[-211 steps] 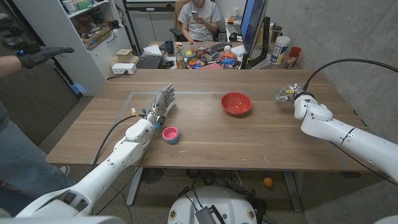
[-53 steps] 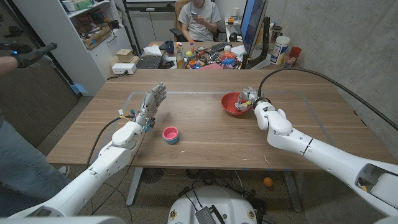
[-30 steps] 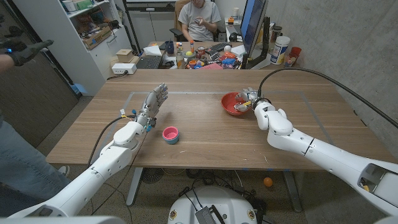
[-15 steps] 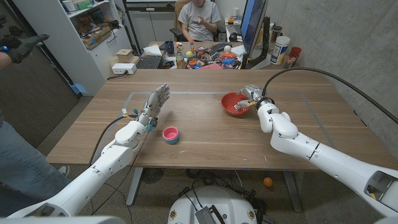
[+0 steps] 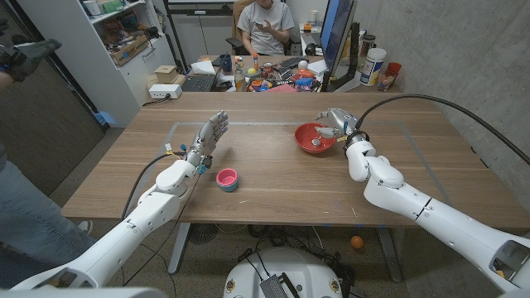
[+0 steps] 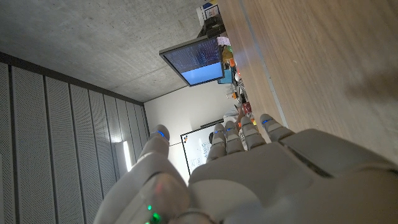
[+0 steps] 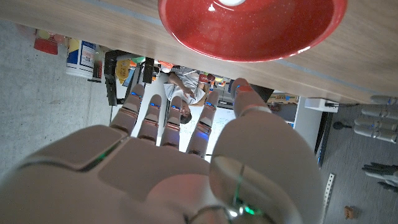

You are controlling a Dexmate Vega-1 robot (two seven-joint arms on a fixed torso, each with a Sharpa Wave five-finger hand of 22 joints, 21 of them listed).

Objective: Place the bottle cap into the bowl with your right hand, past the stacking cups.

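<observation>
right hand (image 5: 334, 121) is hovering, fingers spread and holding nothing, right of centre beside the red bowl (image 5: 315, 137); bottle cap (image 5: 315, 142) is lying inside it. left hand (image 5: 209, 136) is standing open, centre-left.

We see the bottle cap (image 5: 316, 141) inside the bowl (image 5: 307, 130). The stacking cup (image 5: 226, 178) stands left of the bowl and nearer to us, well apart on the table (image 5: 273, 178).
</observation>
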